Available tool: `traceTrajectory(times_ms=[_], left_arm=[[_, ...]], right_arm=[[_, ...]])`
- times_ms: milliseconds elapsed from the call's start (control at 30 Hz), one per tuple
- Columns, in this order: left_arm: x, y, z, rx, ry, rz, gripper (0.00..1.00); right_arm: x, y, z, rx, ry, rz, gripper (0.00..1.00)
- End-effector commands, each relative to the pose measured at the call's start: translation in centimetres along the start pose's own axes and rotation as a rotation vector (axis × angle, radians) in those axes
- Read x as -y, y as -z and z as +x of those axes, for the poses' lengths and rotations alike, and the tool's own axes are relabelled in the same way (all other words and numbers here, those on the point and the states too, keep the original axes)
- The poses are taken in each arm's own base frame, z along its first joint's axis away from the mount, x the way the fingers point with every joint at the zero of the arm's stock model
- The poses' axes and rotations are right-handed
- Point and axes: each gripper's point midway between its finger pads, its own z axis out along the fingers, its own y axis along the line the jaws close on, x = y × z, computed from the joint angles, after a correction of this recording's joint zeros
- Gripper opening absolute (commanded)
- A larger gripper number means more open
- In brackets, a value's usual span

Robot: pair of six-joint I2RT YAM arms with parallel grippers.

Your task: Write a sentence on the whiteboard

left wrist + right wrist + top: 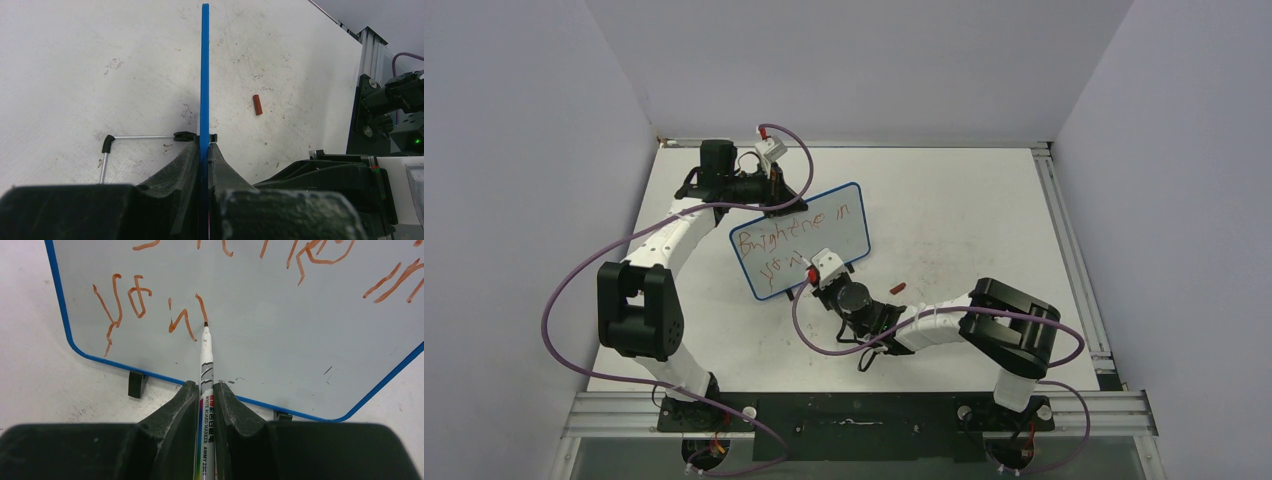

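The whiteboard point(802, 238) has a thin blue frame and stands tilted on black feet mid-table. Red lettering, the sentence point(792, 229), runs in two lines on it; the second line shows large in the right wrist view point(145, 305). My left gripper point(776, 197) is shut on the board's top edge; the left wrist view shows the blue frame point(205, 75) edge-on between the jaws. My right gripper point(821, 271) is shut on a white whiteboard marker point(206, 365). The marker tip touches the board at the end of the last red stroke.
A small red marker cap point(899, 289) lies on the white tabletop right of the board; it also shows in the left wrist view point(257, 104). A wire stand with a black end point(107, 145) lies behind the board. Grey walls enclose the table; a metal rail point(1064, 240) runs along the right.
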Motion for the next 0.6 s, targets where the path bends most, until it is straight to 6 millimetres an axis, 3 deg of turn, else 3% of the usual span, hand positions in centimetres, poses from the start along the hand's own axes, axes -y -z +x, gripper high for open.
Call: traceTrajectory(times_ms=[0, 567], left_arm=[[1.5, -0.1, 4.1, -0.109, 0.149, 0.032, 0.0], [1.5, -0.1, 4.1, -0.11, 0.149, 0.031, 0.0]], right_arm=[[0.8, -0.2, 0.4, -0.012, -0.012, 0.028, 0.05], [-0.4, 0.1, 2.2, -0.059, -0.019, -0.001, 0.05]])
